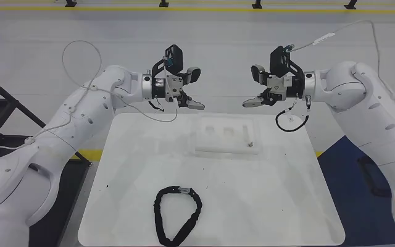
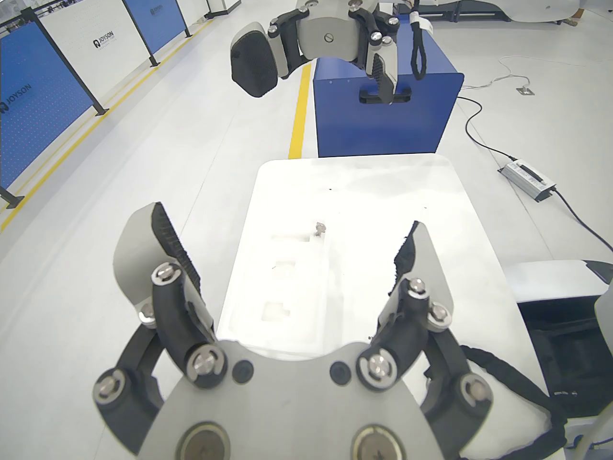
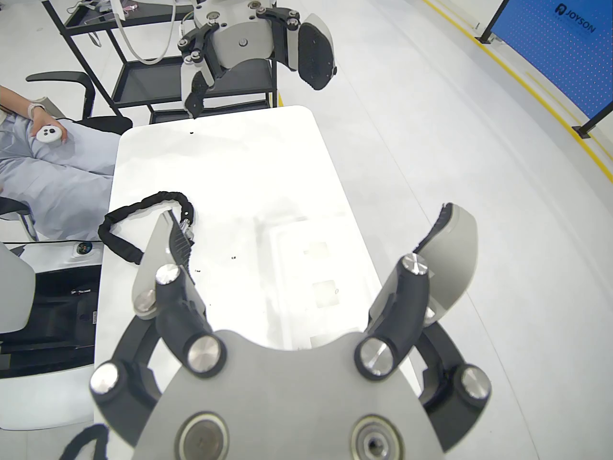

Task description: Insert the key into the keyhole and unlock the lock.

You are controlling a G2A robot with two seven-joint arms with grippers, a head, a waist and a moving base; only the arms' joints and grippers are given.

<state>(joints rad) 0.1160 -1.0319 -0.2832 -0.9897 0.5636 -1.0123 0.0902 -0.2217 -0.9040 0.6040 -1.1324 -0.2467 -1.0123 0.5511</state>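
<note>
Both with jaws spread, our left gripper [image 1: 195,90] and right gripper [image 1: 253,87] flank the white tray [image 1: 205,148]. We see the key [image 1: 250,143] on it, the chain lock [image 1: 178,213] well apart.

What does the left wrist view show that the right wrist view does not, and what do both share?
Left wrist view alone: the key standing on the white tray, a blue cabinet, a grey power box on the floor. Right wrist view alone: the metal end of the chain lock, a black cart. Both: the table, the tray, the chain lock, and the left gripper and right gripper, open.
</note>
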